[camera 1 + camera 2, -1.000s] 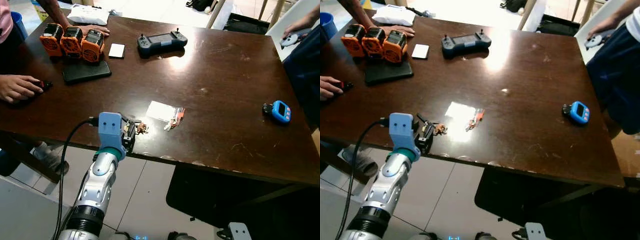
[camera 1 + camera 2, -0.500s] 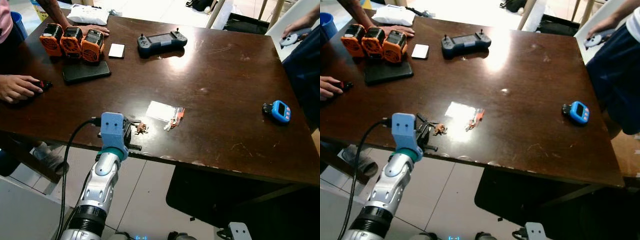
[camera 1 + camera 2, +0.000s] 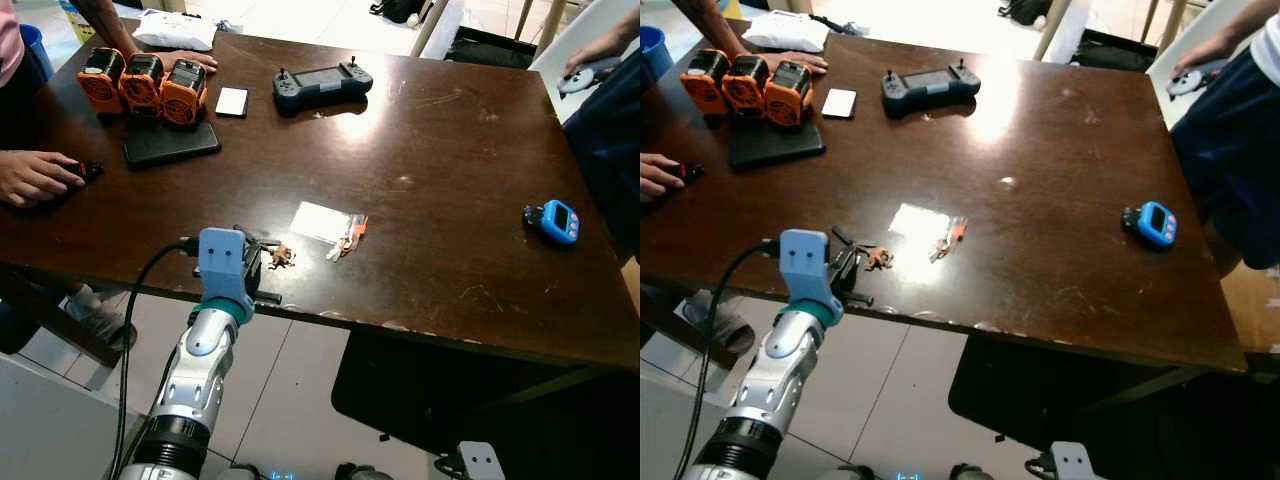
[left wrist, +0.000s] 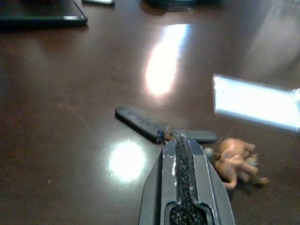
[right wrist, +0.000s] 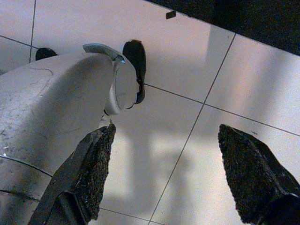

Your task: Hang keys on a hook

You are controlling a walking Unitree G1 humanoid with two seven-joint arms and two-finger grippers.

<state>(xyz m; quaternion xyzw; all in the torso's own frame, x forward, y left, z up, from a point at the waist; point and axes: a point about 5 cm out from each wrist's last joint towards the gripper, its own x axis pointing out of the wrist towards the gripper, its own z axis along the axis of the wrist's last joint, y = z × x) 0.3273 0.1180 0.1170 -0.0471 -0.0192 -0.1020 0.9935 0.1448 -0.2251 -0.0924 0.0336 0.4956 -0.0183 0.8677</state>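
The keys [image 4: 140, 124] lie near the front edge of the dark wooden table [image 3: 450, 150]: dark flat keys joined at a ring, with a small tan figurine charm [image 3: 283, 256] beside them. My left gripper [image 3: 262, 260] reaches over the table edge, fingers pressed together, with its tip [image 4: 180, 140] on the ring where the keys meet. The charm [image 4: 234, 161] rests on the table just beside the fingers. My right gripper [image 5: 164, 178] hangs open over the tiled floor beside my body.
A clear plastic bag with red pieces [image 3: 330, 225] lies just beyond the keys. Further off are a blue timer [image 3: 553, 222], a handheld controller [image 3: 322, 82], orange battery packs [image 3: 140, 80] and a black phone [image 3: 172, 143]. A person's hand [image 3: 35, 178] rests at the left and another person [image 3: 610, 130] stands at the right.
At the table edge, a short black bar now juts out from the left gripper's side. The gripper has shifted slightly. The keys and charm stay where they were.
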